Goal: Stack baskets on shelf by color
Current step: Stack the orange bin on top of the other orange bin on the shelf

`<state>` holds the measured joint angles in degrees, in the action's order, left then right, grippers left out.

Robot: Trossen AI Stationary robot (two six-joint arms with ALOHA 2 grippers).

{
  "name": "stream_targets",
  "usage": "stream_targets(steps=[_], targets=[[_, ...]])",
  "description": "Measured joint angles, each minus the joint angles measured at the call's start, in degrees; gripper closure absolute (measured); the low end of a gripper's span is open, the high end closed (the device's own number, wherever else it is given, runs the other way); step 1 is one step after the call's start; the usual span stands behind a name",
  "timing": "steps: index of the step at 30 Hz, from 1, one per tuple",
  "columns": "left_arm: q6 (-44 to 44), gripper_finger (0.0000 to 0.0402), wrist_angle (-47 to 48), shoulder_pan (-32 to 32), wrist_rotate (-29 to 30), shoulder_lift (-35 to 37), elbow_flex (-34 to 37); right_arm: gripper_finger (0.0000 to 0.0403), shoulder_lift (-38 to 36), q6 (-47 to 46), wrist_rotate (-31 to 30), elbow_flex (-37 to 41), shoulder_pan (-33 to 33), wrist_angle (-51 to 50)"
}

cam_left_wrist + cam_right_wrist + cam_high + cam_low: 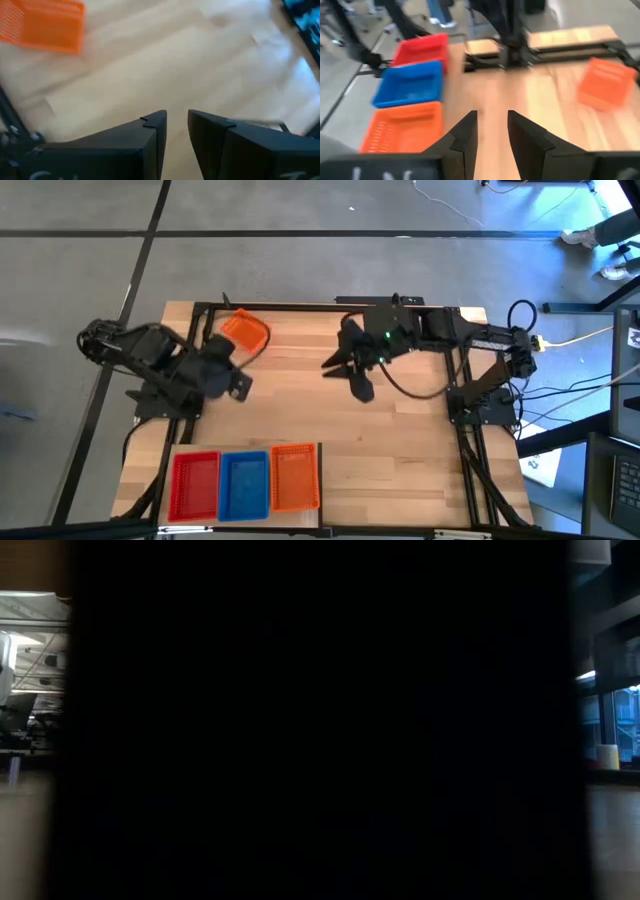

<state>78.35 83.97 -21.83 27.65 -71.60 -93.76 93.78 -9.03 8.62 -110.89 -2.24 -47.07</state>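
A lone orange basket (245, 332) sits tilted on the tabletop near the far edge; it also shows in the left wrist view (45, 25) and the right wrist view (607, 82). Red (196, 485), blue (243, 483) and orange (294, 476) baskets stand side by side at the near edge, covering the shelf beneath them. My left gripper (238, 380) hovers just near of the lone basket, open by a narrow gap (177, 127), holding nothing. My right gripper (348, 372) is over the table's middle, open (492, 125) and empty.
The low view is almost wholly blocked by something dark right in front of the camera. Bare striped tabletop (400, 450) lies between the grippers and the basket row. The black frame (300, 305) runs along the far edge. The left arm (505, 35) shows opposite in the right wrist view.
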Motion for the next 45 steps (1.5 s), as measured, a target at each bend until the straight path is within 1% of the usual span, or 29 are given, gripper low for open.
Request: stream_targets(steps=[2,5,8,11,13,15,16,19,22,27,29,30,35,39,45], targets=[[-3.75,0.0331,0.05,4.53,0.12,0.54,0.00,0.0297,0.00,-0.10,-0.37,0.00,2.08,-1.26],[-10.48,0.0331,0.10,11.92,0.14,0.57,0.00,0.0297,0.00,0.25,-2.80,0.00,4.64,-3.12],[-18.64,0.0331,0.69,19.32,-2.21,0.36,0.00,0.0297,0.00,0.93,-2.91,0.00,7.52,-4.31],[-24.35,0.0331,0.67,27.08,-7.15,-0.44,0.00,0.0297,0.75,4.08,-1.95,0.00,10.87,-5.51],[-26.93,0.0331,0.66,31.73,-10.77,-0.83,0.02,0.0297,1.84,5.69,2.04,0.00,13.65,-5.79],[-29.56,0.0331,0.63,35.96,-13.03,-1.12,0.03,0.0297,3.13,6.36,6.43,0.00,16.24,-5.75],[-30.96,0.0331,0.58,38.02,-14.04,-1.17,0.04,0.0297,3.74,6.50,7.54,0.00,17.36,-5.77],[-34.85,0.0331,-0.35,44.06,-17.78,-1.97,0.04,0.0297,5.65,6.64,7.59,0.00,20.41,-5.70],[-39.74,0.0331,-1.35,49.44,-23.70,-4.58,0.07,0.0297,7.40,6.65,7.78,0.00,22.95,-5.64],[-52.21,0.0331,-2.31,57.80,-34.21,-10.18,0.05,0.0297,8.59,4.95,7.80,0.00,25.08,-5.51],[-57.04,0.0331,-4.01,60.17,-37.40,-12.78,0.07,0.0297,8.59,4.73,7.71,0.00,25.12,-5.51],[-57.96,0.0331,-4.44,61.21,-38.71,-14.24,0.04,0.0297,8.59,4.72,7.67,0.00,25.12,-5.51],[-59.45,0.0331,-5.05,66.22,-44.18,-20.83,0.04,0.0297,8.59,3.31,7.65,0.00,25.05,-5.51],[-59.54,0.0331,-4.41,66.83,-45.37,-24.84,0.07,0.0297,8.59,4.64,7.58,0.00,25.07,-5.51],[-59.19,0.0331,-4.44,65.29,-45.77,-24.20,0.07,0.0297,8.57,9.54,7.56,0.00,25.07,-5.51]])
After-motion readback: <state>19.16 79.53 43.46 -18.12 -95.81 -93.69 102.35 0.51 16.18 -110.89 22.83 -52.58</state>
